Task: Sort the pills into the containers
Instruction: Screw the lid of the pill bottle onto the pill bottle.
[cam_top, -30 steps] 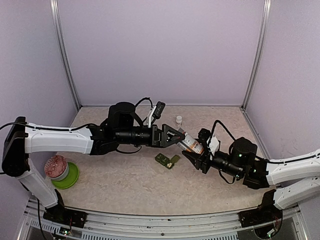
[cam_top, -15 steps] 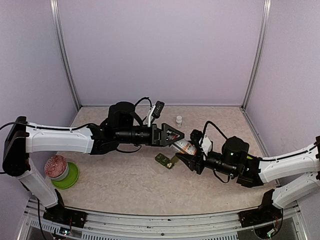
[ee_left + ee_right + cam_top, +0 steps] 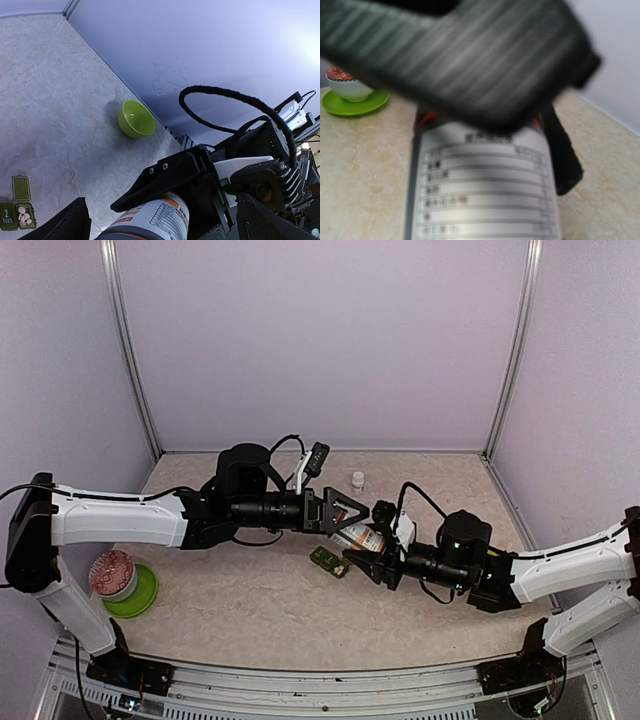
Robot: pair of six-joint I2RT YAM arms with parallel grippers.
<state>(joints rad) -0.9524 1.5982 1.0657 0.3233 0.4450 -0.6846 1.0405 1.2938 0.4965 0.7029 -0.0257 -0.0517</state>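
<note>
Marbled worktop point(image 3: 250, 600) inside a lilac-walled booth, pill sorting begun but apparently not finished.
Left gripper point(image 3: 355, 512) spread wide, empty, close above the pill bottle point(image 3: 358, 536); right gripper point(image 3: 362, 546) narrowed around that bottle, tipped just beside the pill box point(image 3: 328, 560) near the worktop's middle; few white pills point(image 3: 24, 217) in one open compartment, neighbouring lid down, other compartments probably unfilled.

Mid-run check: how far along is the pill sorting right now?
Done: one open compartment of the pill box holds several white pills. In hand: the right gripper grips the pill bottle, tilted near the box; the left gripper is open beside it. Left: the TUES compartment is shut.
</note>
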